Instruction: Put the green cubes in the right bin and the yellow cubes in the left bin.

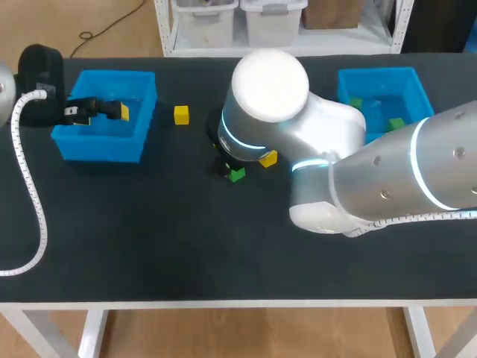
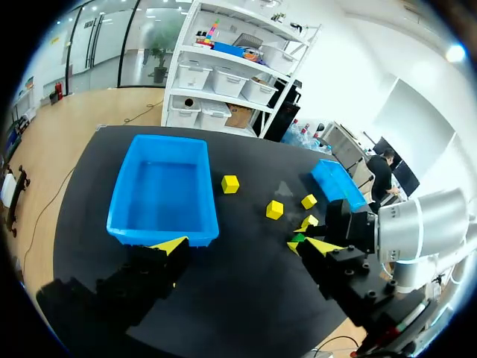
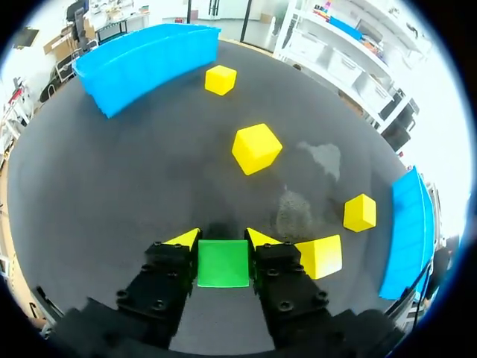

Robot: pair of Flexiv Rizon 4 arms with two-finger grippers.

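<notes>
Green cube (image 3: 222,262) rests on the black bench (image 3: 112,186), pinched between the two fingers of the right tool (image 3: 223,239), whose yellow tips press on it from both sides. From overhead, that cube sits near the middle of the bench, peeking out from under the bulky right arm (image 1: 387,175), which comes in from the right and hides its own tool. The nearest yellow cube (image 3: 319,256) lies just beside one finger of the right tool, and I cannot tell if they touch. A second yellow cube (image 3: 360,212) sits a little beyond it, towards the right bin (image 3: 406,231). A third yellow cube (image 3: 256,148) lies ahead of the tool on open bench, and the farthest yellow cube (image 3: 220,79) is ahead again, near the left bin (image 3: 145,63) but outside it. Overhead, the right bin holds two binned cubes (image 1: 355,103) (image 1: 396,124), both green, apart from each other. The left tool (image 2: 246,245) hangs over the left bin with its fingers spread wide and nothing between them. In its own view the bin lies just ahead of one yellow tip, and the other tip points towards the loose cubes
</notes>
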